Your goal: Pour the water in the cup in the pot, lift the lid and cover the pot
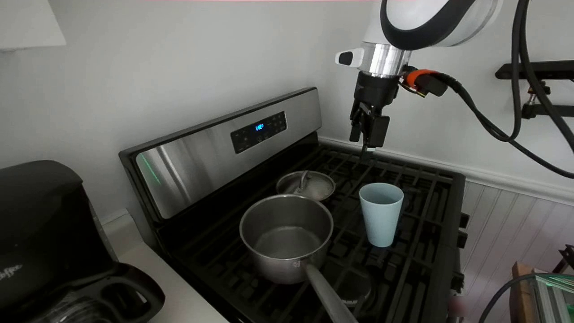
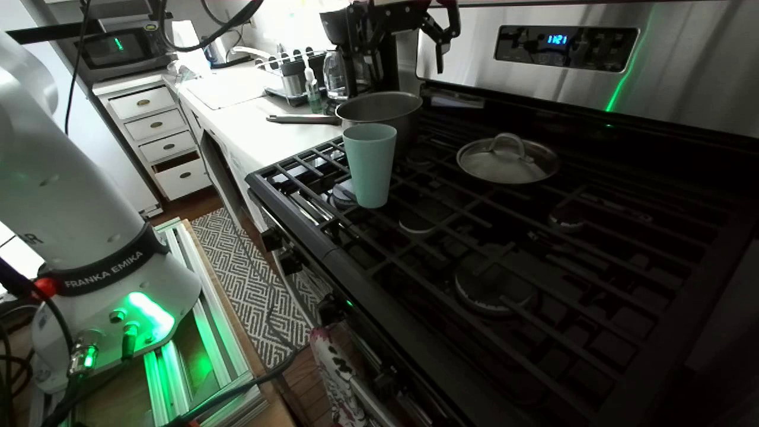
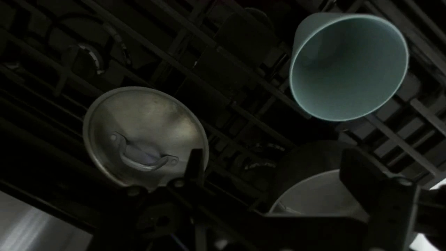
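The pale light-blue cup (image 1: 381, 220) stands upright on the stove grate, beside the pot (image 1: 280, 269). The cup also shows in an exterior view (image 2: 370, 172) and the wrist view (image 3: 348, 69); I cannot tell whether it holds water. The steel pot stands upright and uncovered, its long handle toward the stove's side. In the wrist view the pot (image 3: 303, 160) is partly hidden by a finger. The silver lid (image 1: 316, 185) lies handle up on the grate near the back panel; it also shows in the wrist view (image 3: 150, 115). My gripper (image 1: 368, 137) hangs above the stove, open and empty.
The stove's back panel (image 1: 202, 166) rises behind the pot and lid. A black coffee maker (image 1: 45, 233) stands on the counter beside the stove. Black cables (image 1: 475, 107) hang from the arm. A patterned towel (image 2: 341, 379) hangs at the stove's front.
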Controlling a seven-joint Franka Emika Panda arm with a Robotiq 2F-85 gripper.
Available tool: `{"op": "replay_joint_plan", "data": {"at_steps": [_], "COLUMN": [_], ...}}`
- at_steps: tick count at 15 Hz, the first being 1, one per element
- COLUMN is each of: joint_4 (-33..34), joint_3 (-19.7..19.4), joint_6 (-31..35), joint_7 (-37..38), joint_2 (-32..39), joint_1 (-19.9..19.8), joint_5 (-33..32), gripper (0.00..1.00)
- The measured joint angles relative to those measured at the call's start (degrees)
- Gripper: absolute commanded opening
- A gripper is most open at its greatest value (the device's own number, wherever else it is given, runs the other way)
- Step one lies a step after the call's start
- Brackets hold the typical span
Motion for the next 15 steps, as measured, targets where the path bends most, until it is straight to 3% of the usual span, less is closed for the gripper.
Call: {"op": "replay_joint_plan", "data": {"at_steps": [3, 9, 15], "joint_4": [1.13, 1.78, 11.08], "joint_3": [1.0, 1.12, 0.45], "joint_6": [1.09, 1.0, -0.5], "joint_7": [6.99, 9.86, 21.75], "joint_2": [0.57, 2.09, 12.53], "joint_1": [0.0, -0.06, -0.32], "joint_5": [-0.18, -0.18, 4.67], "gripper": [1.0, 1.0, 1.0]}}
